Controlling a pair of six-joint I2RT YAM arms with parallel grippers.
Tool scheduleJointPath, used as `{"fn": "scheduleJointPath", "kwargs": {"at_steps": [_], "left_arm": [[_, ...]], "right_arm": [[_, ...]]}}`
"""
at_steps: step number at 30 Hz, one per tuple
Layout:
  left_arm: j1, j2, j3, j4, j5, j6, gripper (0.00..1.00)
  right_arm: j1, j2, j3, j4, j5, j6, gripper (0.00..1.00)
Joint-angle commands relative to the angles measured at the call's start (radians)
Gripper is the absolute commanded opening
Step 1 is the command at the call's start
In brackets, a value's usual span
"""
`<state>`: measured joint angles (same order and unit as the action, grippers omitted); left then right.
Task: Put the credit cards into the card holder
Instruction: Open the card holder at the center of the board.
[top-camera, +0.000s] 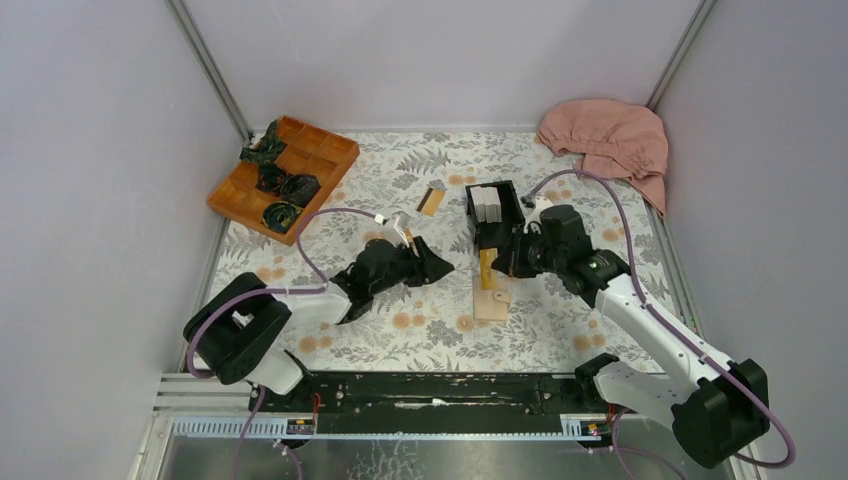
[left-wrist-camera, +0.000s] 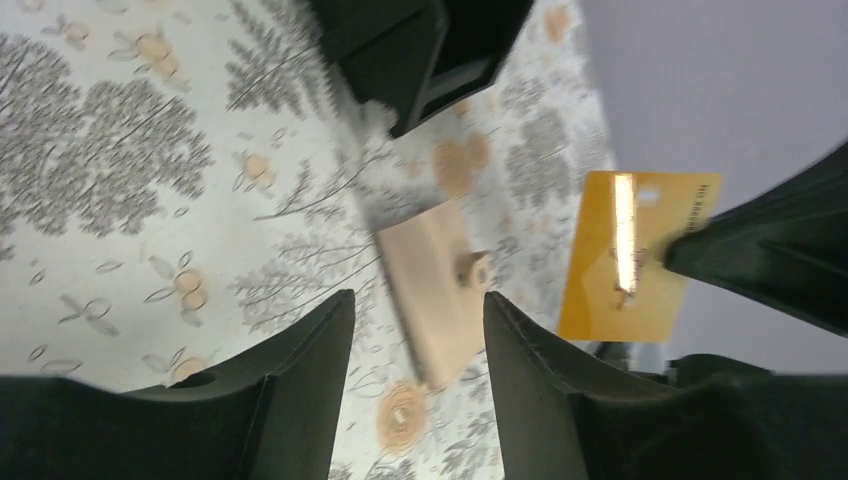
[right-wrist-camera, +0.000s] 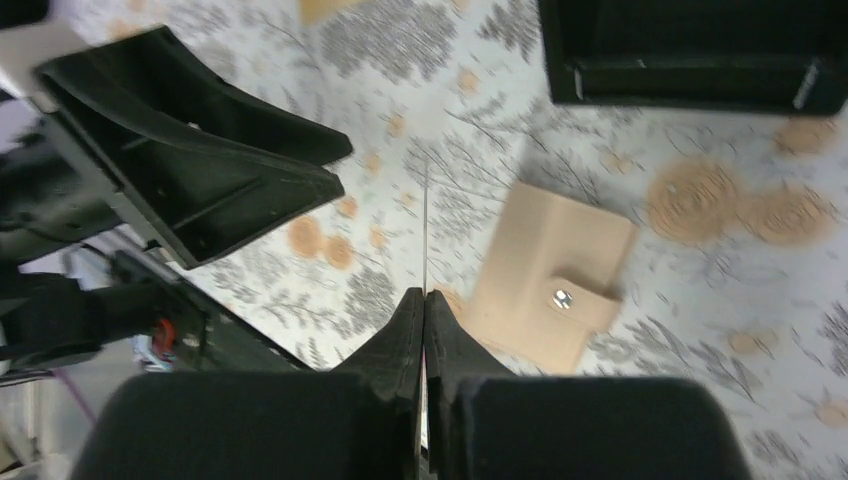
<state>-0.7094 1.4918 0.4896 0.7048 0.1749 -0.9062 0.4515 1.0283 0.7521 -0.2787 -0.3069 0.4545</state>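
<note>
Nearest the right wrist lens, the right gripper (right-wrist-camera: 424, 300) has its fingers (right-wrist-camera: 400, 345) pressed together on a credit card (right-wrist-camera: 425, 215), which is seen edge-on as a thin line rising from the tips. From the left wrist view the same card reads as a glossy orange-gold rectangle with rounded corners and small print, held clear of the tabletop (top-camera: 560, 330).

The card holder (right-wrist-camera: 550, 275) lies flat on the floral-printed tabletop, just beside and below the held card. It is tan matt leather, folded shut, with its tab laid over the face and a small metal snap showing. The left gripper (left-wrist-camera: 418, 300) points toward it from close by, its fingers (left-wrist-camera: 310, 360) apart with nothing between them.

A second credit card (top-camera: 431, 200), orange with a black band, lies flat further back near the black box (top-camera: 495, 215), well apart from the holder.

Assessment: the step in hand is bringing the first card to the holder, and no card is seated. The holder appears closed, so its slots are not reachable. The next move likely calls for the left fingers to lift the tab, spread the fold and pin it down. The right arm can then angle the card's edge into a slot. Because a thin rigid card is going into soft leather, alignment must be close, and the light holder may slide.
</note>
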Motion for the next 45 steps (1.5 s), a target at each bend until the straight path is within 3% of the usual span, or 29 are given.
{"fn": "scheduleJointPath", "kwargs": {"at_steps": [1, 6, 16, 25, 45], "left_arm": [[-0.059, -0.007, 0.054, -0.204, -0.166, 0.146, 0.56], [-0.119, 0.004, 0.079, -0.279, -0.246, 0.182, 0.56], [-0.218, 0.08, 0.167, -0.375, -0.331, 0.242, 0.49], [-0.276, 0.18, 0.254, -0.435, -0.367, 0.268, 0.41], [-0.32, 0.268, 0.341, -0.496, -0.41, 0.27, 0.4]], "right_arm": [[0.096, 0.058, 0.116, -0.24, 0.24, -0.064, 0.0], [0.18, 0.109, 0.139, -0.262, 0.344, -0.054, 0.0], [0.258, 0.228, 0.158, -0.273, 0.408, -0.033, 0.0], [0.271, 0.308, 0.178, -0.285, 0.458, -0.041, 0.0], [0.271, 0.316, 0.191, -0.367, 0.611, -0.05, 0.0]]}}
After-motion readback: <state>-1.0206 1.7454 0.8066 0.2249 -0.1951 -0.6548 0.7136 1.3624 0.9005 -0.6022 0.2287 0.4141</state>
